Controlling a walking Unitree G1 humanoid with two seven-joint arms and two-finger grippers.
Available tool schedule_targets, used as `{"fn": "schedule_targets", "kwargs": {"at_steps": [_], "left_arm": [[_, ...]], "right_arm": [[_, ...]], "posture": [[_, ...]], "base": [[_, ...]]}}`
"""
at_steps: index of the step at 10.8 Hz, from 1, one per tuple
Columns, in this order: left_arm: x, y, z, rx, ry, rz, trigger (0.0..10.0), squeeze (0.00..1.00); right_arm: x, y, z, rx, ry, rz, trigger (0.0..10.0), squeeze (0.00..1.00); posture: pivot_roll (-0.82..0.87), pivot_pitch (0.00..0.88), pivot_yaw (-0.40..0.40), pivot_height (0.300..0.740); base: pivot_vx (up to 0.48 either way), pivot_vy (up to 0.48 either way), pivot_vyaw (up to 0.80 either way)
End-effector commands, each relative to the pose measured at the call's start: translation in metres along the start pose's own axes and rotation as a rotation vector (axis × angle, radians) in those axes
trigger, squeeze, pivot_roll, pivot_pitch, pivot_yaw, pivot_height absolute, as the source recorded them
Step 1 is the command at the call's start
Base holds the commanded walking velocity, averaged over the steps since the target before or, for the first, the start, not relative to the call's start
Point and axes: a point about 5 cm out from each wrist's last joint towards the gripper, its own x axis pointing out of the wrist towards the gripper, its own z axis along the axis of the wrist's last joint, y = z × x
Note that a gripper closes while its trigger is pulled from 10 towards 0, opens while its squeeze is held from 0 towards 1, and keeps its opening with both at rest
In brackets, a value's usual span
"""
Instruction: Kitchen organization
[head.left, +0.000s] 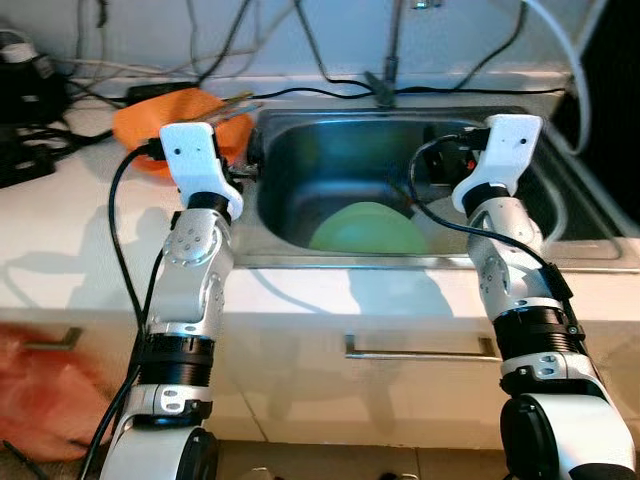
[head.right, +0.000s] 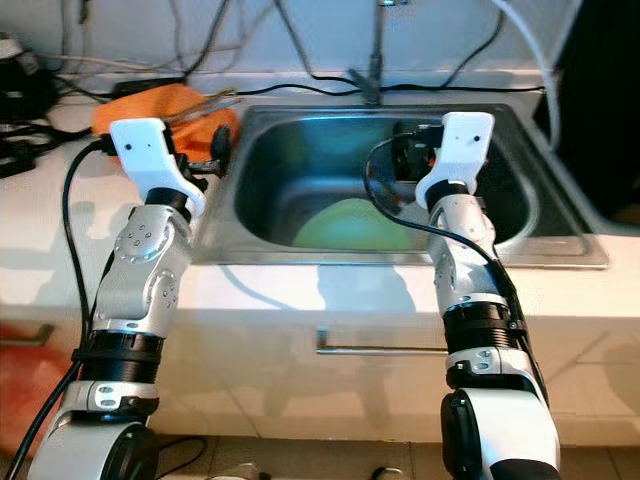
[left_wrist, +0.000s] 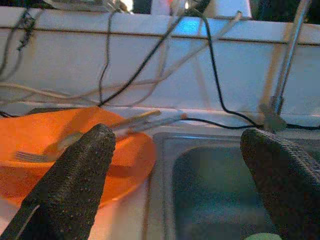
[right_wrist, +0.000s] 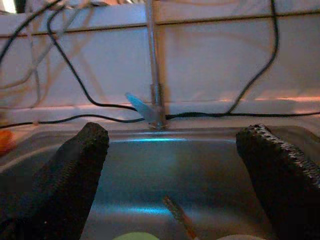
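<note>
A steel sink (head.left: 400, 262) is set into the white counter, and a light green plate (head.left: 368, 228) lies in its basin. Left of the sink sits an orange plate (head.left: 150, 120) holding a fork (left_wrist: 45, 152) and other utensils (left_wrist: 145, 120). My left gripper (left_wrist: 180, 170) is open, hovering over the sink's left rim beside the orange plate. Over the right part of the basin, my right gripper (right_wrist: 172, 170) is open and faces the faucet. A thin brown utensil (right_wrist: 177, 215) lies in the basin beyond it. Neither gripper holds anything.
The faucet (head.left: 385, 85) stands at the back of the sink. Several cables run along the wall and the counter's back. A black appliance (head.left: 25, 100) sits far left. A drawer handle (head.left: 420, 350) is below the counter. Something blurred and orange-red (head.left: 45, 390) is at the lower left.
</note>
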Motion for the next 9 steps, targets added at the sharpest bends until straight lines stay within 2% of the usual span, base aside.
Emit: {"fn": "schedule_targets", "kwargs": {"at_steps": [1,3,5,6,7,9], "left_arm": [[0.0028,0.0059,0.0032,0.000,0.000,0.018,10.0,0.00],[0.0036,0.0071,0.0044,0.006,-0.001,0.018,10.0,0.00],[0.0032,0.0071,0.0032,0.025,0.006,0.011,10.0,0.00],[0.0022,0.0078,0.0011,0.037,0.016,-0.002,10.0,0.00],[0.0018,0.0060,0.0027,0.033,0.006,-0.017,10.0,0.00],[0.0021,0.0026,0.0045,0.031,-0.004,-0.029,10.0,0.00]], "right_arm": [[0.0028,0.0088,0.0079,0.019,-0.026,0.027,10.0,0.80],[0.0028,0.0088,0.0071,0.021,-0.022,0.023,10.0,0.80],[0.0032,0.0092,0.0073,0.021,-0.022,0.023,10.0,0.80],[0.0037,0.0090,0.0079,0.017,-0.024,0.023,10.0,0.44],[0.0039,0.0083,0.0086,0.012,-0.028,0.018,10.0,0.00],[0.0040,0.0081,0.0085,0.004,-0.031,0.010,10.0,0.00]], "posture": [[0.15,0.000,0.059,0.740],[0.15,0.000,0.061,0.740],[0.15,0.000,0.061,0.740],[0.15,0.000,0.062,0.740],[0.15,0.000,0.062,0.740],[0.15,0.000,0.062,0.740]], "base": [[0.000,0.480,0.00],[0.000,0.480,0.00],[0.000,0.000,0.00],[0.000,0.000,0.00],[0.000,0.000,0.00],[0.000,0.000,0.00]]}}
